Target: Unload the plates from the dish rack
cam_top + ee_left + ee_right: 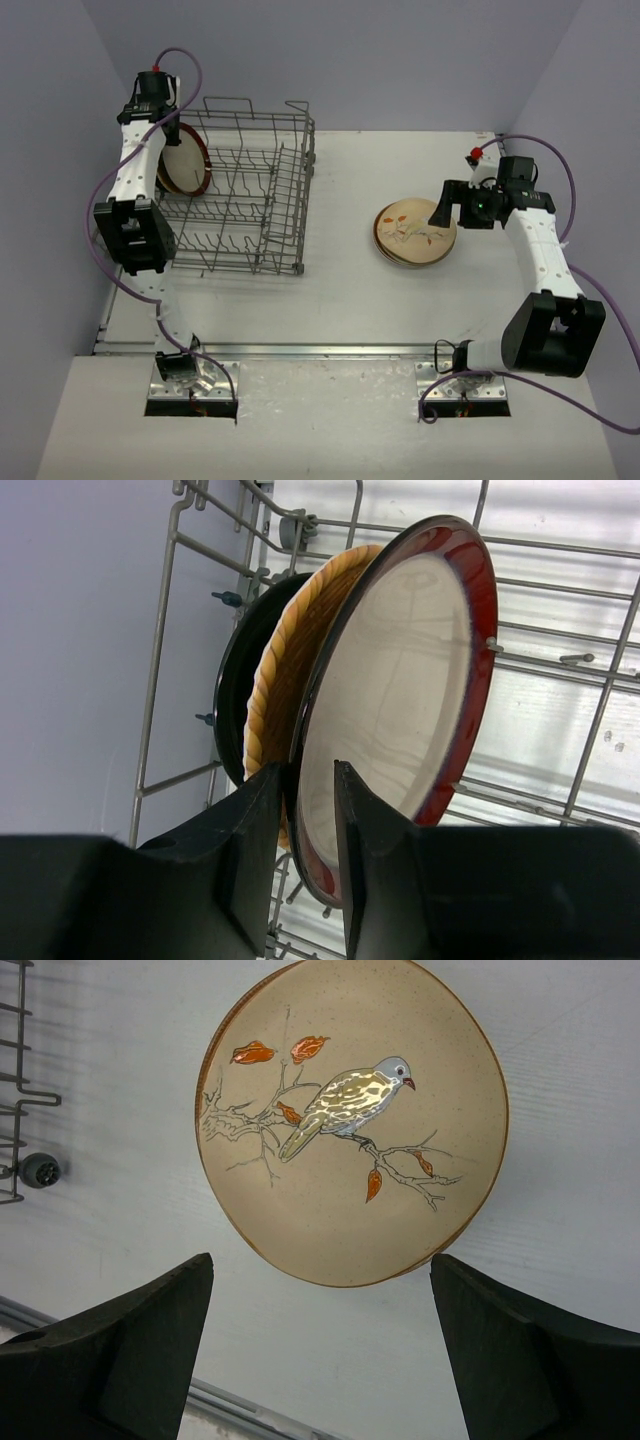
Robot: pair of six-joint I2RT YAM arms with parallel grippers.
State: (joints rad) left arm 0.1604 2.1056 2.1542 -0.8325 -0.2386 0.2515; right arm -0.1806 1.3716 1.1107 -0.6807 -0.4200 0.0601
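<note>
In the grey wire dish rack (pixel 250 190) three plates stand on edge at its far left end. They are a red-rimmed beige plate (pixel 400 680), a tan ribbed plate (pixel 290 650) behind it and a black plate (pixel 235 700) at the back. My left gripper (pixel 307 768) straddles the red-rimmed plate's rim, one finger on its face and one behind it, shut on it. On the table to the right, a stack of plates (pixel 415 232) lies flat, topped by a cream plate with a bird (pixel 350 1130). My right gripper (pixel 320 1257) hovers open above that stack, holding nothing.
The rack's raised wire side (pixel 160 660) runs close along the left wall. Upright tines (pixel 240 240) fill the rest of the rack. A metal strip (pixel 300 350) marks the table's near edge. A corner of the rack (pixel 25 1110) shows at the left of the right wrist view.
</note>
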